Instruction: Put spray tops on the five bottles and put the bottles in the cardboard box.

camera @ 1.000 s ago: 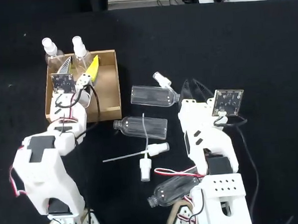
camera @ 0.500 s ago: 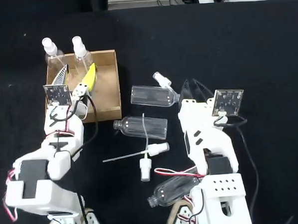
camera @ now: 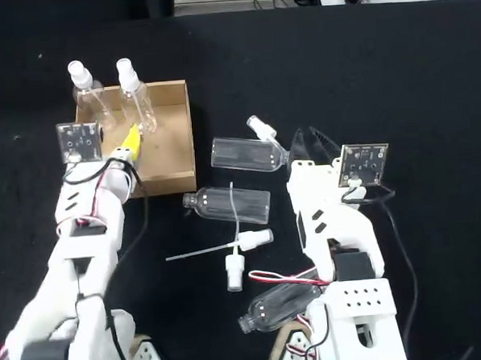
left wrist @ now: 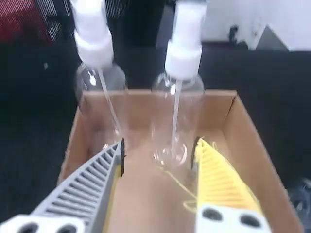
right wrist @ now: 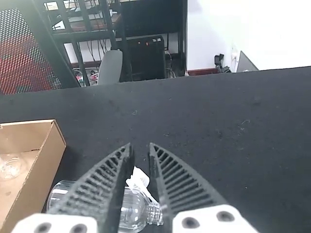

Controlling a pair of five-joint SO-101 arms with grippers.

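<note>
We note the left pincer [left wrist: 159, 145], part open and empty, drawn back from the two capped bottles [camera: 137, 97] standing in the cardboard box [camera: 170, 151]: two done. Three uncapped bottles [camera: 226, 205] lie on the bench [camera: 379, 60] to the right, near the narrow, empty, unmoved right pincer [right wrist: 140, 145].

Cardboard box [camera: 171, 151]: sits open on the black table [camera: 396, 75].
Upright bottles: the corner bottle [camera: 85, 90] and its neighbour bottle [camera: 134, 97], both clear with white spray tops, stand side by side at the box's far edge.
Left gripper [camera: 132, 137]: over the box, just near of the neighbour bottle; a yellow finger shows.
Uncapped bottles: the upper lying bottle [camera: 241, 153] rests just right of the box; the middle lying bottle [camera: 226, 205] lies off the box's near right corner.
Small spray top [camera: 261, 128]: beside the upper lying bottle, on the side away from the box.
Tubed spray top [camera: 252, 240] and stubby spray top [camera: 235, 271]: nearer than the box, past the middle lying bottle.
Last bottle [camera: 278, 305]: farthest from the box, against the right arm's base.
Right gripper [camera: 309, 140]: well right of the box, by the upper lying bottle's neck.
</note>
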